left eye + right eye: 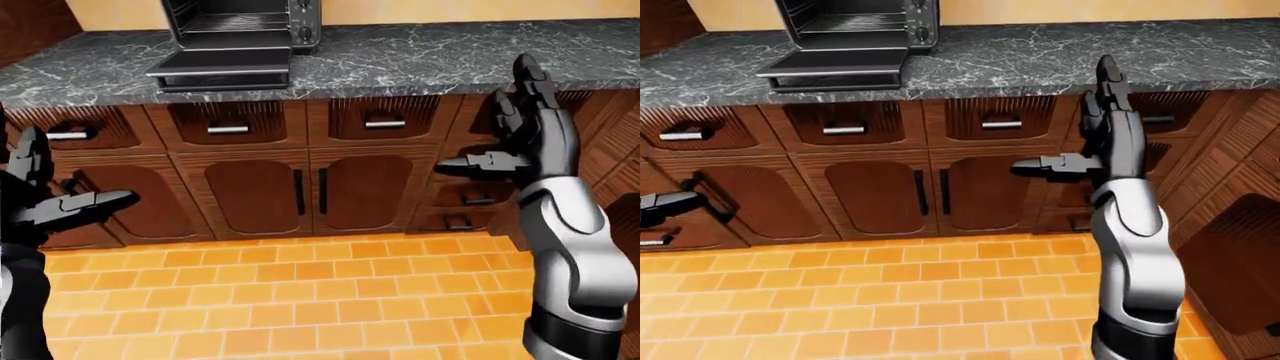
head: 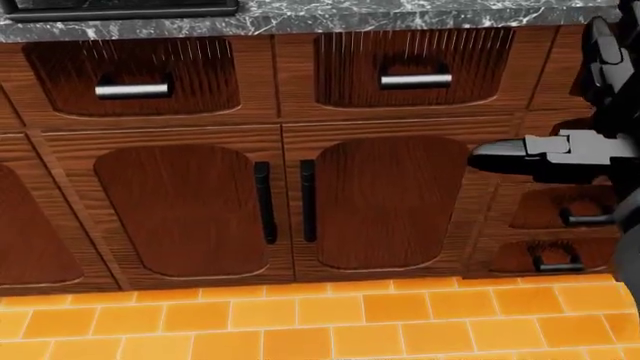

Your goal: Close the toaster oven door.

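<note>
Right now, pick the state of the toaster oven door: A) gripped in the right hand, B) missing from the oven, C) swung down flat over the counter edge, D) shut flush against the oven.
C: the toaster oven door lies open and flat on the counter, with the right hand raised well away, fingers spread.
</note>
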Controlling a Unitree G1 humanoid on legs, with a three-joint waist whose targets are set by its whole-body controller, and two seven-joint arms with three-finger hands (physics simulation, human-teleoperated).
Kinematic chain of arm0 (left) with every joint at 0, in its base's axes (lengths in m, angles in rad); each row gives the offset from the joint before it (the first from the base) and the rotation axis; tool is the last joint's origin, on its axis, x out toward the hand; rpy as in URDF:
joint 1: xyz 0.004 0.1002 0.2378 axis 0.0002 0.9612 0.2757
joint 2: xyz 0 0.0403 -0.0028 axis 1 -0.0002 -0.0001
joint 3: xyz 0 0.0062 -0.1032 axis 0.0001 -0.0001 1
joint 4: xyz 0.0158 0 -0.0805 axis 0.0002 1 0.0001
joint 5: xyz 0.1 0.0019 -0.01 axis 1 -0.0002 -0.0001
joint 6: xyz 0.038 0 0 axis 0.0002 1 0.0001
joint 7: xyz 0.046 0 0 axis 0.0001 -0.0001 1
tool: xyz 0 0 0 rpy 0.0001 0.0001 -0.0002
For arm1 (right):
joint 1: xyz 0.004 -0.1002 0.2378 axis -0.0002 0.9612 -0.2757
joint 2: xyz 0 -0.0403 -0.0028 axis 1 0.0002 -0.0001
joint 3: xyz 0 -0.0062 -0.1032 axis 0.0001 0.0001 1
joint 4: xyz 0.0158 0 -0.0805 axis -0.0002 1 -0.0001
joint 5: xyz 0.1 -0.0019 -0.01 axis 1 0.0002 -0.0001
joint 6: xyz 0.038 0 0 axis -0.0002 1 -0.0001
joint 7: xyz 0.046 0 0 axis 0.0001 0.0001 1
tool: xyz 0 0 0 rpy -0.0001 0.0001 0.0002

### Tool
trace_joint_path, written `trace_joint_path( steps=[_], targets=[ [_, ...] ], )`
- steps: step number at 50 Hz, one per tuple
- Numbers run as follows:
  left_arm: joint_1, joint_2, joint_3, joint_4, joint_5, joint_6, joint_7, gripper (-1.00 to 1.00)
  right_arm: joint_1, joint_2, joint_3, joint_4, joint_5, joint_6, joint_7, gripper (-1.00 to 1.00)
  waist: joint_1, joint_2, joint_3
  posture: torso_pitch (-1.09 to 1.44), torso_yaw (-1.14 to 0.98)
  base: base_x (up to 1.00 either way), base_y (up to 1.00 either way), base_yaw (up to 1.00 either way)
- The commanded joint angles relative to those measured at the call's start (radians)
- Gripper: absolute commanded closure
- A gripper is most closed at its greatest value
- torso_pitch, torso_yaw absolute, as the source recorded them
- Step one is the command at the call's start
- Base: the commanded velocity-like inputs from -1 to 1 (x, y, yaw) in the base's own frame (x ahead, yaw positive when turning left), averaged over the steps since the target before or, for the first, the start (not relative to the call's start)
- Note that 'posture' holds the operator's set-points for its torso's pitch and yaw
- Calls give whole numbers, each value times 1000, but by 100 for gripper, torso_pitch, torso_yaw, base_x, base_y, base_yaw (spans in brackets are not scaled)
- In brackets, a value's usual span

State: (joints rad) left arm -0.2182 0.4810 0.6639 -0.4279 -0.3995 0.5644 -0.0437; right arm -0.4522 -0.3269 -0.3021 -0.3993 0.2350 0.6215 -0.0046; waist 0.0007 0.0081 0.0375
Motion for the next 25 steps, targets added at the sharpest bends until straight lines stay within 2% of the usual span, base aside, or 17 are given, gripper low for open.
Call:
trace_joint_path(
  steps=[1,4,5,7,11,15,17,18,20,21,23,25],
  targets=[
    [-19,22,6,-43,-34,2,8,-100,-12,-9,1,-25,3,-25,2,-100,-1,5,-14,0,0,0,0,0],
    [-18,26,4,-40,-40,1,10,-100,-19,-14,-4,-30,7,-16,4,-100,0,6,-14,0,0,2,0,0],
    [-18,30,6,-35,-40,-1,9,-100,-22,-16,-4,-30,8,-13,4,-100,0,10,-32,0,0,11,0,0],
    [-22,36,10,-28,-44,1,12,-100,-25,-18,-3,-30,7,-13,3,-100,0,13,-9,0,0,11,0,0],
    [-23,44,13,-1,-38,-16,13,-100,-13,-12,-1,-38,4,-13,7,-100,-4,3,-2,0,0,11,4,0],
    [-21,44,7,10,-32,-26,14,-100,-2,-10,-5,-42,4,-17,10,-100,-6,2,-10,0,0,12,12,0],
    [-21,45,7,11,-27,-34,14,-100,-9,-13,-6,-42,5,-13,10,-100,-7,18,-10,0,0,12,12,0],
    [-22,46,7,12,-28,-34,15,-100,-15,-16,-6,-44,7,-7,10,-100,-8,36,-9,0,0,12,11,0],
    [-23,47,8,13,-30,-33,15,-100,-23,-19,-8,-44,10,0,8,-100,-11,88,-13,0,0,13,12,0],
    [-24,47,8,13,-31,-30,17,-100,-32,-20,-7,-45,14,7,4,-100,-5,63,-4,0,0,12,12,0],
    [-26,50,12,11,-36,-25,19,-100,-35,-20,-3,-48,16,10,4,-100,-10,70,-2,0,0,12,12,0],
    [-28,55,16,11,-42,-19,22,-100,-34,-25,-9,-52,21,12,8,-100,-8,58,-8,0,0,11,11,0]
  ],
)
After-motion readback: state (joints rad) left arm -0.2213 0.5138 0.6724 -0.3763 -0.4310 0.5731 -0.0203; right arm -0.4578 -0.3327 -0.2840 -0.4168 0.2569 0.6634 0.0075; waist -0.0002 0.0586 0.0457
